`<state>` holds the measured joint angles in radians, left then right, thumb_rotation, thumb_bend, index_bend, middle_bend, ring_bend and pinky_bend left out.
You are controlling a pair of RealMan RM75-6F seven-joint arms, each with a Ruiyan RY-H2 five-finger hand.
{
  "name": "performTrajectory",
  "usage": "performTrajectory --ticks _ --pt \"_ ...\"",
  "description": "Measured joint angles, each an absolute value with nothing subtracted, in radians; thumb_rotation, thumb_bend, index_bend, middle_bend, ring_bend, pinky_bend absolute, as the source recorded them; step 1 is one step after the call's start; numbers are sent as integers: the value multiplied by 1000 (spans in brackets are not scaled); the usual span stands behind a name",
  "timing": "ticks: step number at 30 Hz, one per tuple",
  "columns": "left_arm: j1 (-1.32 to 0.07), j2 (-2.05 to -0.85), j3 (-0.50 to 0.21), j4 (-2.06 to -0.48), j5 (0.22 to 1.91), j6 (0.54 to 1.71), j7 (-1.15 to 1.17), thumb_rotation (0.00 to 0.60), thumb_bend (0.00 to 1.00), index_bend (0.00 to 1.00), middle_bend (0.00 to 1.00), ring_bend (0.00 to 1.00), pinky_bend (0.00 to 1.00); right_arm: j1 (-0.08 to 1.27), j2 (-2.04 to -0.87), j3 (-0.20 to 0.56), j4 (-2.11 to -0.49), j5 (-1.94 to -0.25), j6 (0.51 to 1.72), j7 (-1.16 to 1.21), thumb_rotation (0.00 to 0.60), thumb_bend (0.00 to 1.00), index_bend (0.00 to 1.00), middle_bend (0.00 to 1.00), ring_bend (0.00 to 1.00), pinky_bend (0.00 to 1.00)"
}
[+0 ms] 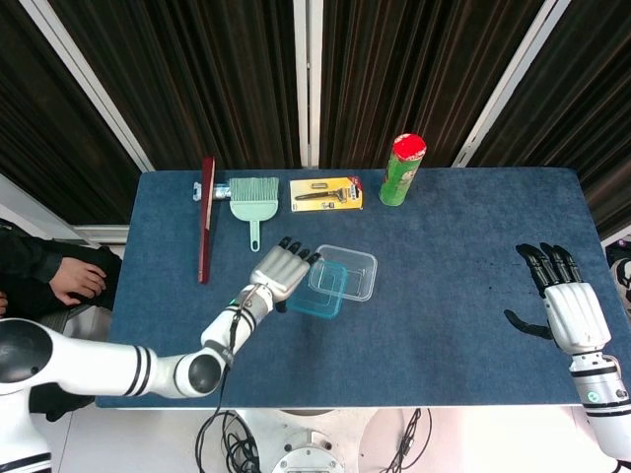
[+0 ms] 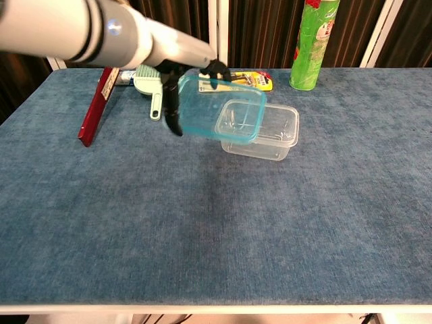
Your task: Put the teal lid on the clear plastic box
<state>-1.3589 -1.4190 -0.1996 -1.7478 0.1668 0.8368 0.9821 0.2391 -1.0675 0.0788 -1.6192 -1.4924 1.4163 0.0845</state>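
My left hand (image 1: 280,272) (image 2: 182,71) holds the teal lid (image 1: 323,291) (image 2: 219,106) in the air, tilted, with its right edge over the left side of the clear plastic box (image 1: 353,272) (image 2: 270,131). The box stands open on the blue table, near the middle. My right hand (image 1: 566,304) hovers at the table's right edge with its fingers spread and nothing in it; the chest view does not show it.
Along the far edge lie a red bar (image 1: 206,217) (image 2: 99,101), a mint brush (image 1: 253,197) (image 2: 156,79), a yellow razor pack (image 1: 326,193) (image 2: 237,81) and an upright green can (image 1: 401,169) (image 2: 312,44). A person's hand (image 1: 74,277) rests left of the table.
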Motion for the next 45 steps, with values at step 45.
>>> performTrajectory --ticks 45 --pt "-1850 -1690 69 -1142 -373 466 954 600 157 209 160 51 2 213 -1057 100 -1607 -1456 1382 102 600 109 0 84 0 0"
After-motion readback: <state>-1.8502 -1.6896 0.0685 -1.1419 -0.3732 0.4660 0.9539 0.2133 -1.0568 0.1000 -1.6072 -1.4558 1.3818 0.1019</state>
